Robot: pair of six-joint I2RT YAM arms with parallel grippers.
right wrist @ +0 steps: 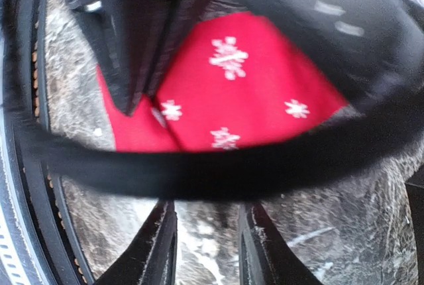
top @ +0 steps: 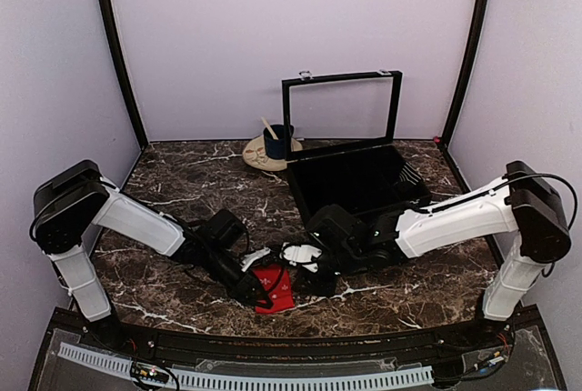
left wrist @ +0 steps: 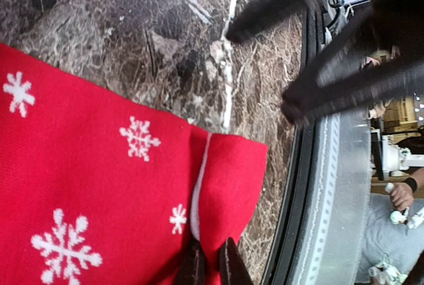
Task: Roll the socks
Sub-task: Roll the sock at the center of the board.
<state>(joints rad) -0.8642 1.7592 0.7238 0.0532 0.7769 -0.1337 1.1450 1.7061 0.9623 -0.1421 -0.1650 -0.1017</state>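
The socks (top: 275, 287) are bright red with white snowflakes and lie flat on the marble table (top: 182, 182) near its front edge, between the two arms. My left gripper (top: 257, 291) comes in from the left. In the left wrist view a folded corner of the socks (left wrist: 99, 185), with a white inner strip showing, is pinched in the shut left gripper (left wrist: 211, 250). My right gripper (top: 307, 268) hovers just right of the socks. In the right wrist view the right gripper (right wrist: 207, 211) stands open over bare marble, and the socks (right wrist: 238, 93) lie beyond it.
A black box (top: 359, 182) with its framed lid (top: 341, 114) raised stands at the back centre-right. A dark blue mug (top: 277, 139) sits on a beige cloth (top: 262, 156) left of the box. A black cable (right wrist: 199, 166) crosses the right wrist view. The table's front rail (left wrist: 331, 185) is close to the socks.
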